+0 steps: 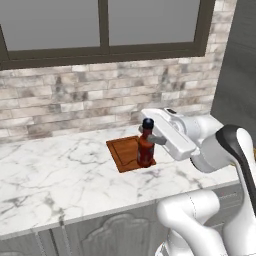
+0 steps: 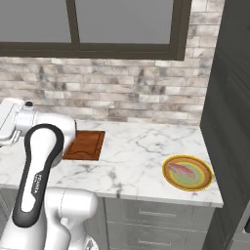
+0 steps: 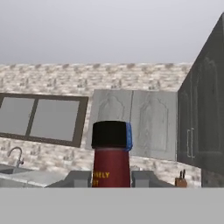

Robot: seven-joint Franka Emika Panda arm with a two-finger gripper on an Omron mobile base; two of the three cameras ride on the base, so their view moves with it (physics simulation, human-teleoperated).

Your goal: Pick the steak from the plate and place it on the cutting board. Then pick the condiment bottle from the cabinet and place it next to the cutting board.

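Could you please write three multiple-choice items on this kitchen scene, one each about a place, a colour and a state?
1. Where does the steak lie?
A. on the plate
B. on the cutting board
C. on the bare counter

2. What colour is the condiment bottle's cap?
A. white
B. black
C. green

3. What is the claw doing?
A. hanging open over the plate
B. shut on nothing
C. shut on the condiment bottle

Answers:
1 A: the pink slab sits inside the plate, far from the cutting board.
2 B: the condiment bottle carries a dark cap.
3 C: the claw has a finger on each side of the bottle.
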